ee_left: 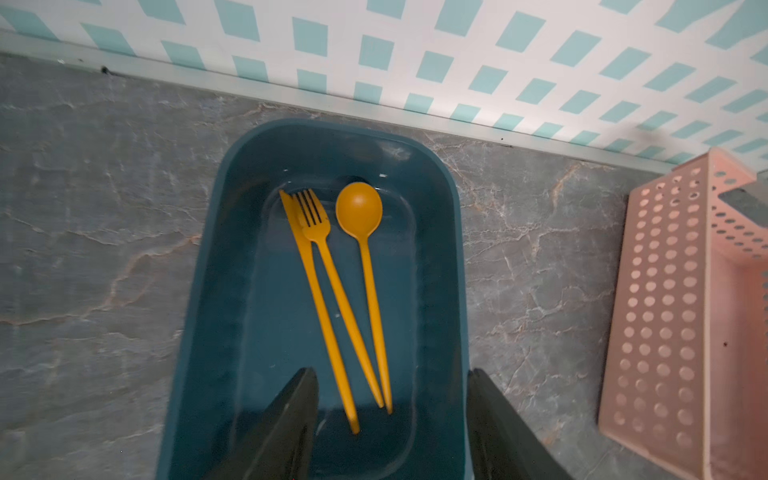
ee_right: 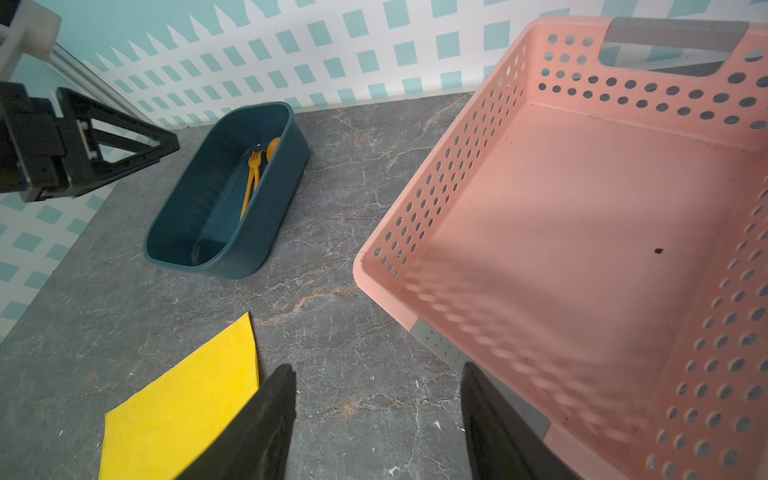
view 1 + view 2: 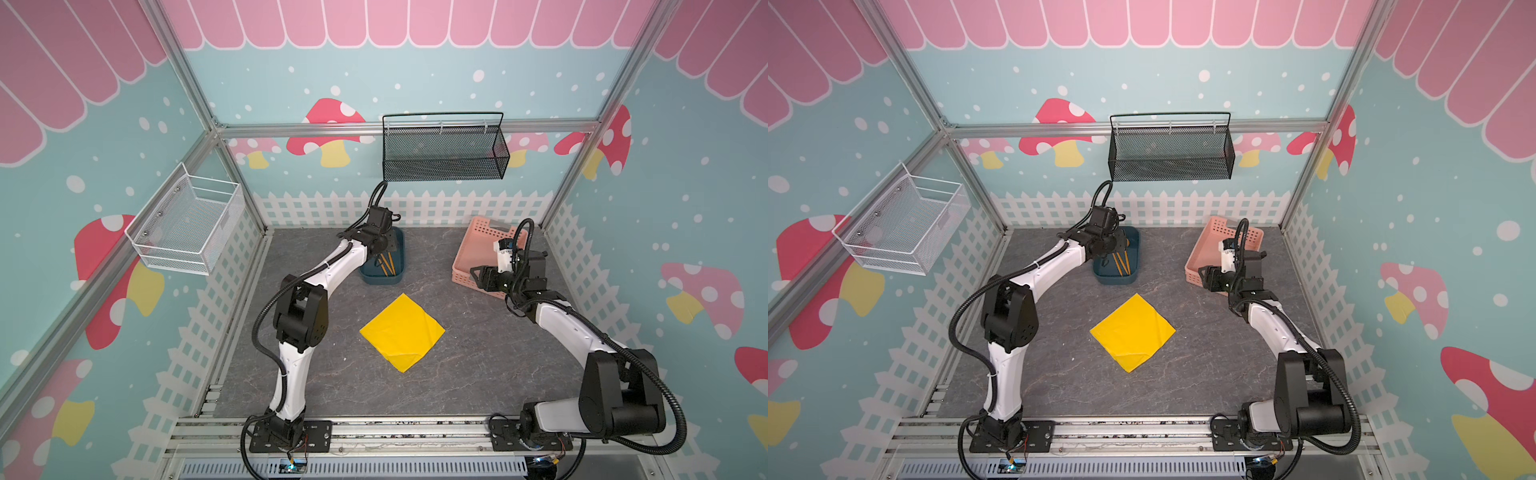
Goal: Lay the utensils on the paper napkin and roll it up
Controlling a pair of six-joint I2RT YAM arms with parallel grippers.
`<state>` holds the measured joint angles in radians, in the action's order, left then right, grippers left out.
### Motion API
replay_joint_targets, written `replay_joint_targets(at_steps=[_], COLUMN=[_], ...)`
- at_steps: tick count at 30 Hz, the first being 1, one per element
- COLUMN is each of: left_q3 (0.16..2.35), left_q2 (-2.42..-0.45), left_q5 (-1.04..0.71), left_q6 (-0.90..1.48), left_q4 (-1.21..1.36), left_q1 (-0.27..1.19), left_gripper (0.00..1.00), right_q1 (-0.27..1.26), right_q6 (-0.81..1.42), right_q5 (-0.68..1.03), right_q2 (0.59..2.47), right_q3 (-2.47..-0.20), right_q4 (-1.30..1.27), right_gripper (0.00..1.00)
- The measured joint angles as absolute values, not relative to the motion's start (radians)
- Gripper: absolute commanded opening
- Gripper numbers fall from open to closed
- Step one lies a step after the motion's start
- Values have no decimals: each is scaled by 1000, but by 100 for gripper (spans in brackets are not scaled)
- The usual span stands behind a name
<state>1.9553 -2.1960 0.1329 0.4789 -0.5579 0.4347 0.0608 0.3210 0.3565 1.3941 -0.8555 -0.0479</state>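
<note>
The utensils lie side by side in a dark blue tub [image 1: 453, 249]: an orange knife [image 1: 318, 303], fork [image 1: 316, 216] and spoon [image 1: 359, 208]. In both top views they show as orange sticks [image 3: 388, 264] [image 3: 1121, 264]. My left gripper [image 1: 392, 374] hangs open over the tub's near end. The handle tips lie well below its fingers, untouched. The yellow paper napkin [image 3: 402, 332] [image 3: 1133, 332] [image 2: 183, 399] lies flat mid-table with nothing on it. My right gripper [image 2: 378, 370] is open and holds nothing, above the front left rim of a pink basket.
The pink perforated basket [image 3: 469, 257] [image 2: 582, 208] sits at the back right, close under my right wrist. A black mesh basket [image 3: 444, 149] hangs on the back wall, a white wire basket [image 3: 187, 226] on the left wall. The tub [image 3: 382, 281] stands near the back fence.
</note>
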Motion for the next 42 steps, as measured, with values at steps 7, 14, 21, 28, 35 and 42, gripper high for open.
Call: replay_joint_targets(at_steps=[7, 14, 21, 28, 35, 42], left_q3=[2125, 2267, 2358, 2397, 2451, 2440], left_q2=[-2352, -2463, -2539, -2596, -2645, -2643], left_q5=[143, 154, 189, 219, 221, 221], left_q6=[554, 604, 627, 629, 629, 624], left_q4=[-667, -736, -780, -803, -810, -814], left_q1=[451, 450, 449, 443, 439, 439], left_gripper=[47, 38, 31, 28, 26, 26], right_q1=[61, 60, 61, 61, 61, 61], right_q6=[315, 307, 304, 304, 304, 304], right_q5=[356, 358, 359, 361, 364, 368], right_q2=[1394, 1394, 1394, 1394, 1411, 1412], right_q3=[-863, -865, -865, -865, -865, -865], right_q4=[-37, -29, -28, -28, -26, -26], right_gripper=[64, 64, 64, 64, 64, 64])
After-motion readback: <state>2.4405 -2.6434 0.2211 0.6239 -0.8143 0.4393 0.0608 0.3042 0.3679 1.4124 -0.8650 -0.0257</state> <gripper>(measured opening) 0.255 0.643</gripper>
